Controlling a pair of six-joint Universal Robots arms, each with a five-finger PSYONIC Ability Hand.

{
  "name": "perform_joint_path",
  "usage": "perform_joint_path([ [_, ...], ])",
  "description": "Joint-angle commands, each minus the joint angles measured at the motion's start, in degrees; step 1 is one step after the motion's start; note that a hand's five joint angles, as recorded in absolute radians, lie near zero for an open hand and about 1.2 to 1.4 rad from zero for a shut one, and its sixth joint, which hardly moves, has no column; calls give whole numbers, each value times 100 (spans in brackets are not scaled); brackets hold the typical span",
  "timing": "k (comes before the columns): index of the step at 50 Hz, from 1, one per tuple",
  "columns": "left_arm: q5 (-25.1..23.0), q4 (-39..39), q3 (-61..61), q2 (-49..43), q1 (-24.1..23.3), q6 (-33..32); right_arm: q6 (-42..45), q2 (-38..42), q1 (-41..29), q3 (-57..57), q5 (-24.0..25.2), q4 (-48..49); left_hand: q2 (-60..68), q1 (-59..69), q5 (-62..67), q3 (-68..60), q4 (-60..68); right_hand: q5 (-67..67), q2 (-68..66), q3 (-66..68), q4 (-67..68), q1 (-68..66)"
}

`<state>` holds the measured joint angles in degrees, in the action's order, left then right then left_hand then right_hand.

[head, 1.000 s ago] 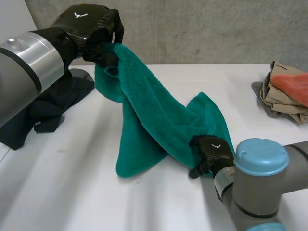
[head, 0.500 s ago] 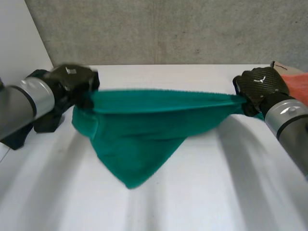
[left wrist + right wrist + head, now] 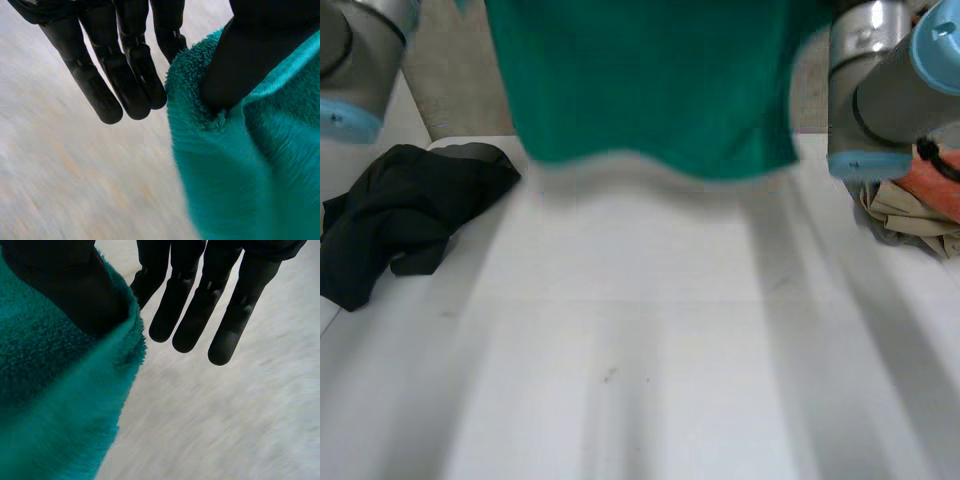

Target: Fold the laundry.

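Head view recorded the white desk [image 3: 640,350] as the largest item, running from the near edge to the grey wall behind. Above its far part hung the green towel [image 3: 650,80], held clear of the surface and spread wide between the two arms, with its wavy lower edge off the desk. The left arm [image 3: 355,60] stood at the towel's left side and the right arm [image 3: 885,90] at its right side, both raised. A black garment [image 3: 400,215] lay crumpled on the left side of the desk, below the left arm and apart from the towel. A pile of beige and orange clothes [image 3: 910,205] lay at the desk's right edge, partly behind the right arm.

Left wrist view showed the left hand [image 3: 125,65] clamped on the green towel [image 3: 240,170]. Its thumb [image 3: 245,55] pressed into the thick edge of the cloth, nipping it against the nearest finger. The remaining fingers stood straight and clear of the cloth. Right wrist view showed the right hand [image 3: 190,305] in like condition on the green towel [image 3: 50,405]. Its thumb [image 3: 65,285] bore down on the edge, pinching it against the adjoining finger. The other fingers stood straight beside the cloth without touching it. Which corner each hand held could not be determined.
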<state>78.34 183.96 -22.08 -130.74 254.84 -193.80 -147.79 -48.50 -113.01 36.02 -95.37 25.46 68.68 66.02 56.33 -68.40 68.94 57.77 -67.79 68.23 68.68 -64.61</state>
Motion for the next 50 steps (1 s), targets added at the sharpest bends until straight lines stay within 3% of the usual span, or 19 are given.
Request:
perform_joint_path([
  [1, 181, 677, -551, 418, -31, 887, -391, -484, -99, 722, 27, 1110, 1132, 1398, 1367, -1160, 1106, 1223, -1221, 1177, 1132, -1539],
  [14, -64, 35, -3178, 550, 259, 264, -409, -1161, -2, 3103, 563, -120, 1132, 1398, 1367, -1160, 1106, 1223, -1221, 1177, 1132, -1539],
  [17, -292, -18, -3985, 401, 381, -244, -383, -1162, 24, 3701, 853, -524, 1132, 1398, 1367, -1160, 1106, 1223, -1221, 1177, 1132, -1539],
  [22, -522, -44, -4585, 102, 522, -1080, -286, -846, 86, 4405, 1135, -832, 1132, 1398, 1367, -1160, 1106, 1223, -1221, 1177, 1132, -1539],
  [28, -601, -62, -4700, -136, 593, -1714, -338, -116, 121, 4379, 1004, -903, 1132, 1398, 1367, -1160, 1106, 1223, -1221, 1177, 1132, -1539],
  [33, -592, -158, -4735, -48, 540, -1618, -794, 95, 217, 4160, 416, -1218, 1132, 1398, 1367, -1160, 1106, -1948, 1950, -1994, -2039, 1632],
  [36, -592, -176, -4762, 57, 540, -1556, -1268, 25, 305, 4133, 117, -1473, 1132, 1398, 1367, -1160, 1106, -3082, 3083, -3128, -3172, 2766],
  [38, -592, -176, -4779, 101, 558, -1547, -1515, -10, 367, 4124, 45, -1562, 1132, 1398, 1367, -1160, 1106, -3136, 3138, -3182, -3227, 2820],
  [43, -592, -176, -4797, 181, 575, -1538, -2113, -28, 551, 4054, 98, -1773, 1132, 1398, 1367, -1160, 1106, -2835, 2836, -2881, -2925, 2519],
  [47, -557, -176, -4850, 216, 575, -1547, -2246, -45, 648, 4019, 133, -2045, 1132, 1398, 1367, -1160, 1106, -1339, 1341, -1385, -1430, 1023],
  [49, -531, -202, -4893, 260, 567, -1547, -2272, -98, 692, 4045, 150, -2160, 1132, 1398, 1367, -1160, 1106, 890, -889, 844, 800, -1207],
  [50, -522, -229, -4911, 277, 567, -1556, -2281, -142, 710, 4045, 168, -2195, 1132, 1398, 1367, -1160, 1106, 1220, -1218, 1174, 1129, -1536],
])
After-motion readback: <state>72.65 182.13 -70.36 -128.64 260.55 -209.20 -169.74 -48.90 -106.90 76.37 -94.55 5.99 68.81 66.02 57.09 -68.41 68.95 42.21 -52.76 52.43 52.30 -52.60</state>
